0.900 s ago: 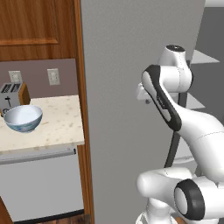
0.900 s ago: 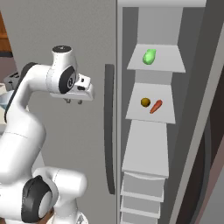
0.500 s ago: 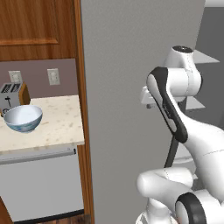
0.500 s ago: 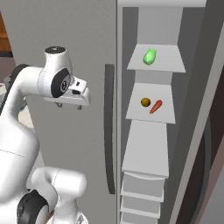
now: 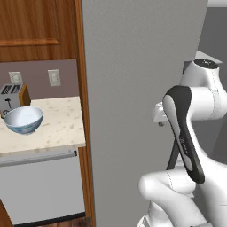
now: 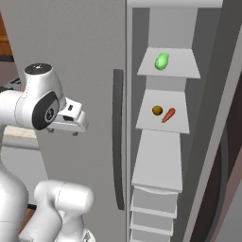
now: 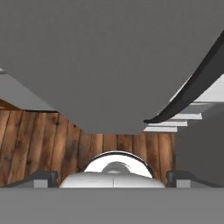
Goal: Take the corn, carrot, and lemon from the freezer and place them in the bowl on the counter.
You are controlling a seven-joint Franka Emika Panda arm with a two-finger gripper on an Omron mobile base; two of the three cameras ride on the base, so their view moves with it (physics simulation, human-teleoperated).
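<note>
The freezer (image 6: 85,56) stands with its door swung open, its dark handle (image 6: 118,142) facing me. On its upper white shelf lies the green corn (image 6: 161,61). One shelf lower sit the dull yellow lemon (image 6: 157,110) and, just right of it, the orange carrot (image 6: 168,115). My gripper (image 6: 62,133) hangs open and empty left of the handle, clear of the door. In the hand view the gripper (image 7: 112,177) has its tips spread wide below the grey door (image 7: 109,57). The white bowl (image 5: 23,119) rests on the counter (image 5: 57,128), far left.
A toaster (image 5: 11,97) stands behind the bowl against the wall. The shut grey door (image 5: 142,66) lies between the arm and the counter. Drawers (image 6: 151,208) fill the freezer's lower part. Wooden floor (image 7: 43,140) shows below the door.
The gripper has opened wide and drawn back from the door handle, moving left and slightly down in the right base view. The food on the shelves has not moved.
</note>
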